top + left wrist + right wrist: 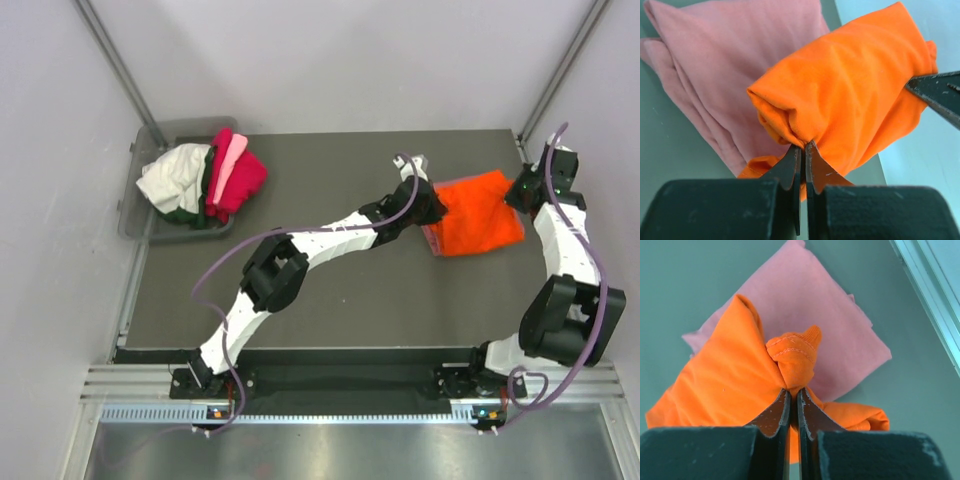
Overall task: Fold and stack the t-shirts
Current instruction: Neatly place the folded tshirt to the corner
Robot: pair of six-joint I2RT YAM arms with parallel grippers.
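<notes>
The bright orange t-shirt [482, 213] is held bunched at the back right of the table, over a folded salmon-pink t-shirt [730, 60] lying flat. My left gripper [432, 203] is shut on the orange cloth's left edge; the left wrist view has its jaws [803, 146] pinching a fold. At the shirt's right edge my right gripper [521, 192] is shut on a bunched hem, with its jaws [793, 391] tight together in the right wrist view. There the orange t-shirt [725, 375] hangs above the salmon-pink t-shirt [830, 315]. More t-shirts sit in the bin: white [175, 178], dark green [200, 205], light pink [231, 158], magenta [243, 183].
A grey plastic bin [133, 218] stands at the table's back left corner, holding the heap of shirts. The table's right edge and a metal rail [932, 300] run close beside the pink shirt. The dark tabletop [330, 290] lies between the arms.
</notes>
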